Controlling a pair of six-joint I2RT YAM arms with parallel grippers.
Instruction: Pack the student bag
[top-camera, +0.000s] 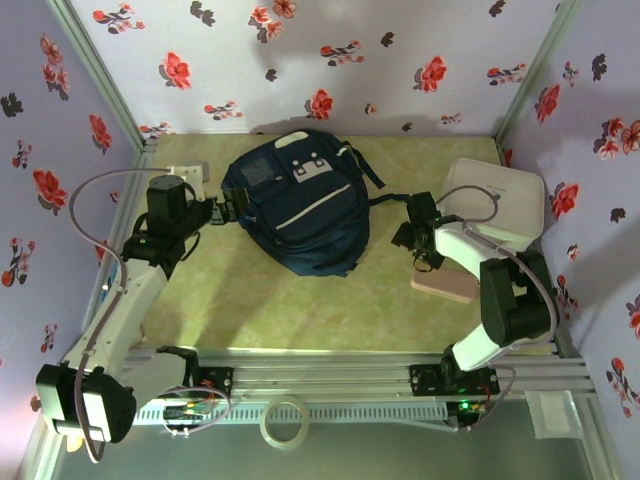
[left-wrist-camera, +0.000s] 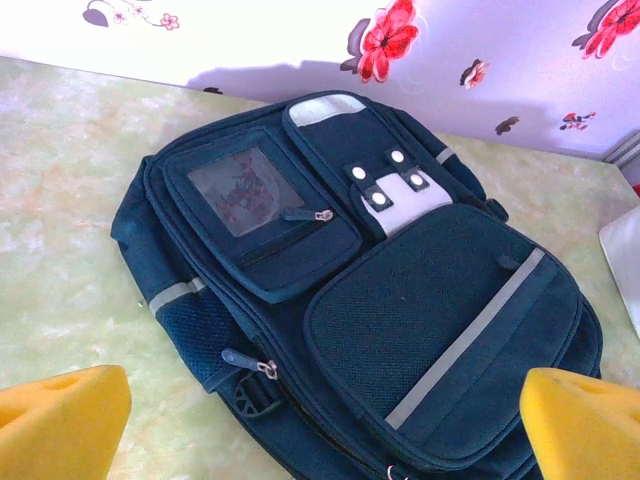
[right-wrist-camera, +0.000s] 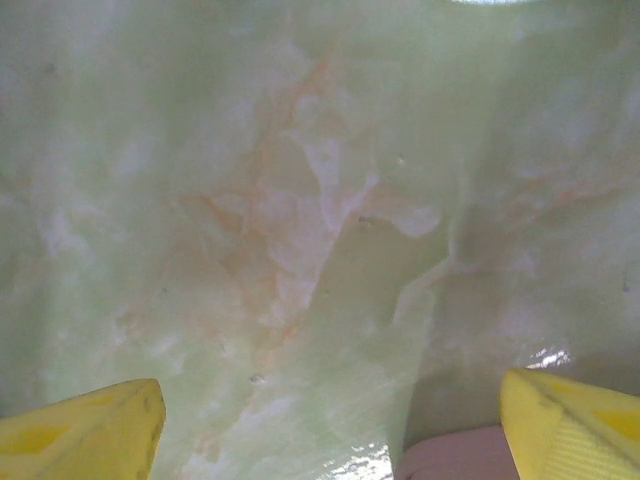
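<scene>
Student bag (top-camera: 300, 205) flat on table (top-camera: 380, 310), pocket label (left-wrist-camera: 245, 190) unreadable; left gripper (left-wrist-camera: 328, 405), right gripper (right-wrist-camera: 330, 410) jaws apart, holding nothing.

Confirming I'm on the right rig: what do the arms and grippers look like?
White links, black joints; left arm and right arm each trail a grey cable. Black left gripper and right gripper, yellow fingers.

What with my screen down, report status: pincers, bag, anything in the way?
Left pincer open, empty, near student bag. Right pincer open, empty, over table. Bag flat, front up, zips look shut. Pink pad, white box by right arm.
</scene>
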